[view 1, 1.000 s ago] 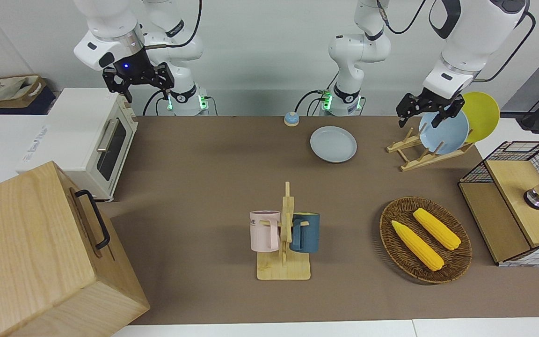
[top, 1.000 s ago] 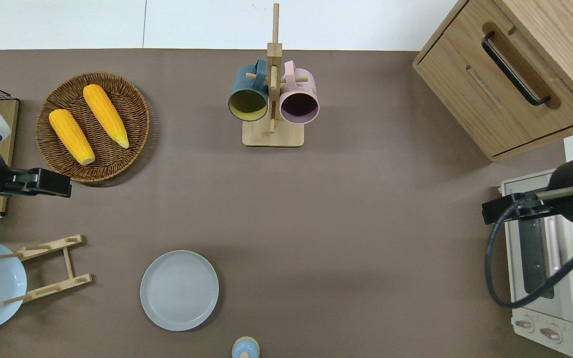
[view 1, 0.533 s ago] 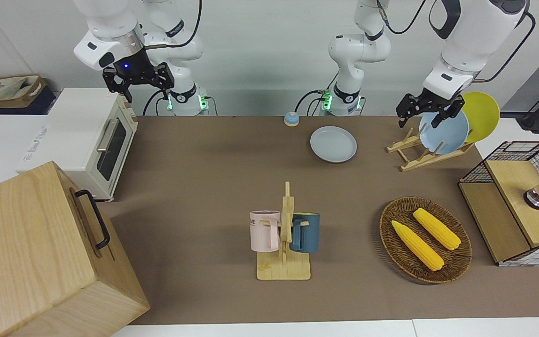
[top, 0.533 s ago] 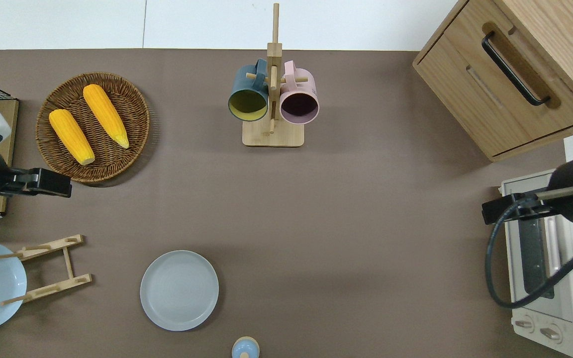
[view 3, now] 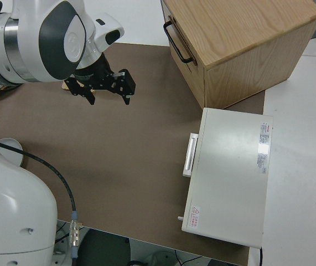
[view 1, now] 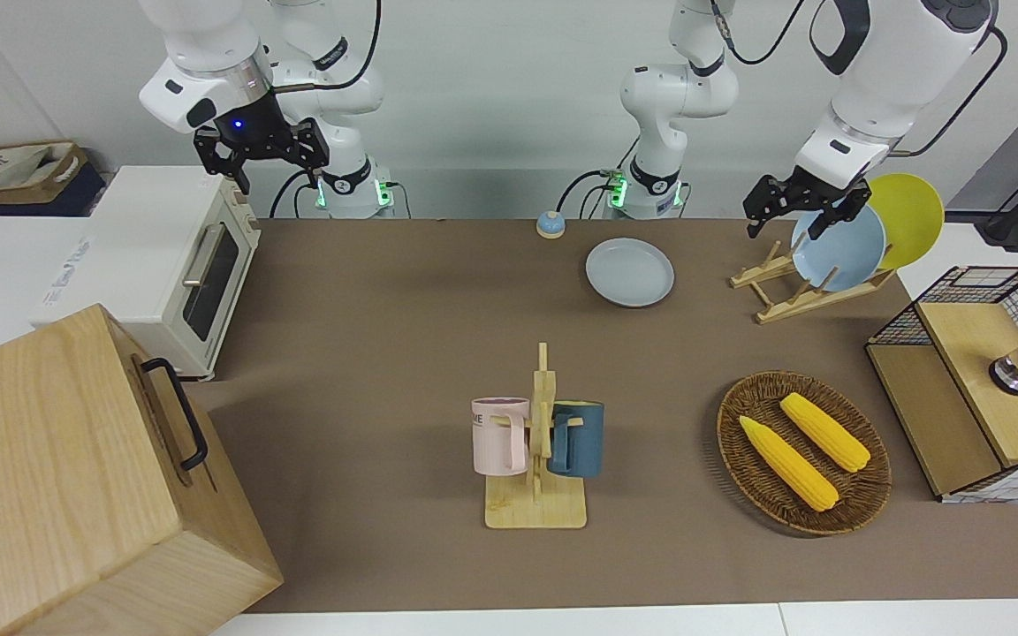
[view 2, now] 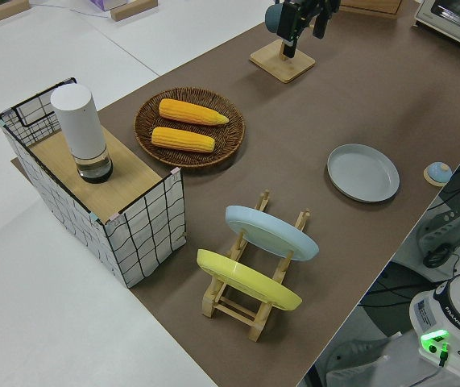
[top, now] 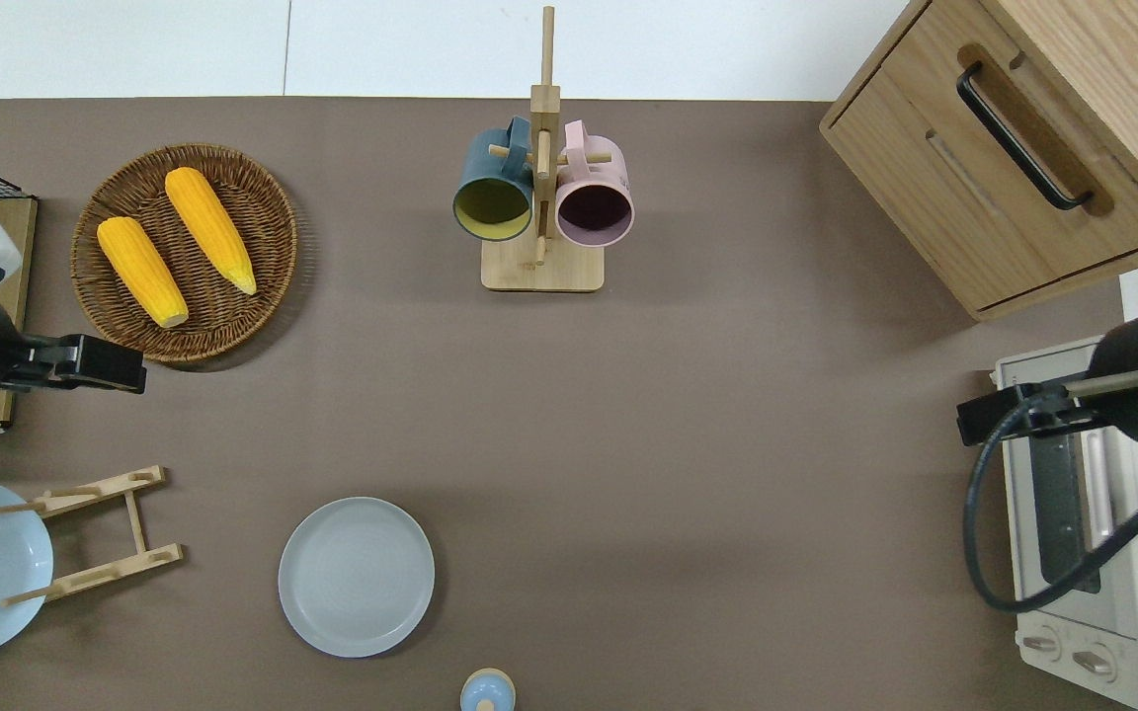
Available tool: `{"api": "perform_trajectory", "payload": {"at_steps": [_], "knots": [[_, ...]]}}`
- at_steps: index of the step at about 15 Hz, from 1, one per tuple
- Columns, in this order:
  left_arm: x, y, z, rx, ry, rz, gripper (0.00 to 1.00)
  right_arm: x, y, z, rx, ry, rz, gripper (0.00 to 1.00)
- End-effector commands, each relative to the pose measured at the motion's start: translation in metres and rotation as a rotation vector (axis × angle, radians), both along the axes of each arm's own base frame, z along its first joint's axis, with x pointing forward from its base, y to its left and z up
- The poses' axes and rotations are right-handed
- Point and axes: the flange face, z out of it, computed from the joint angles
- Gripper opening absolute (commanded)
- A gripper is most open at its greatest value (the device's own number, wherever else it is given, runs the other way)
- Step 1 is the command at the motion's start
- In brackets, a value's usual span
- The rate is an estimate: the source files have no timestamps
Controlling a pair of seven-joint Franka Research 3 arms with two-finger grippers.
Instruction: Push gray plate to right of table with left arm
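Observation:
The gray plate (view 1: pixel 630 272) (top: pixel 356 577) (view 2: pixel 363 172) lies flat on the brown table (view 1: pixel 385 336), close to the robots' edge and between the small blue bell and the wooden dish rack. My left gripper (view 1: pixel 783 225) (top: pixel 124 367) hangs open in the air with nothing in it. In the overhead view it is over bare table between the corn basket and the dish rack, well away from the plate. The right arm is parked, its gripper (view 1: pixel 262 163) (view 3: pixel 109 93) open and empty.
The dish rack (view 1: pixel 805 287) holds a sky-blue plate and a yellow plate. A wicker basket (view 1: pixel 739 459) with two corn cobs, a mug tree (view 1: pixel 537 459), a bell (view 1: pixel 550 224), a toaster oven (view 1: pixel 182 265), a wooden cabinet (view 1: pixel 76 477) and a wire shelf (view 1: pixel 977 380) stand around.
My left gripper has crept very slightly toward the table's middle. The gray plate and the right arm have not moved.

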Motion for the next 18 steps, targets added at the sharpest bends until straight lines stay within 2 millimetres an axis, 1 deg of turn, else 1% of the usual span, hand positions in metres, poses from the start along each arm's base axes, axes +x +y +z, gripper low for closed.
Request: {"api": "perform_trajectory", "payload": {"at_steps": [1, 4, 7, 9, 13, 18], "knots": [[-0.033, 0.000, -0.011, -0.015, 0.024, -0.003, 1.00, -0.003, -0.002, 0.004, 0.002, 0.004, -0.015, 0.983], [-0.056, 0.001, -0.022, -0.019, 0.003, -0.003, 1.00, -0.003, -0.001, 0.004, 0.001, 0.004, -0.015, 0.983], [-0.085, 0.001, -0.041, -0.024, -0.027, -0.003, 1.00, -0.003, -0.001, 0.004, 0.002, 0.004, -0.014, 0.983], [-0.102, 0.000, -0.058, -0.026, -0.037, -0.009, 1.00, -0.003, -0.001, 0.004, 0.001, 0.004, -0.015, 0.983], [-0.117, -0.008, -0.087, -0.024, -0.035, -0.025, 1.00, -0.003, -0.001, 0.004, 0.002, 0.004, -0.014, 0.983], [-0.142, -0.012, -0.135, -0.020, -0.061, -0.033, 1.00, -0.003, -0.001, 0.004, 0.001, 0.004, -0.015, 0.983]]}}
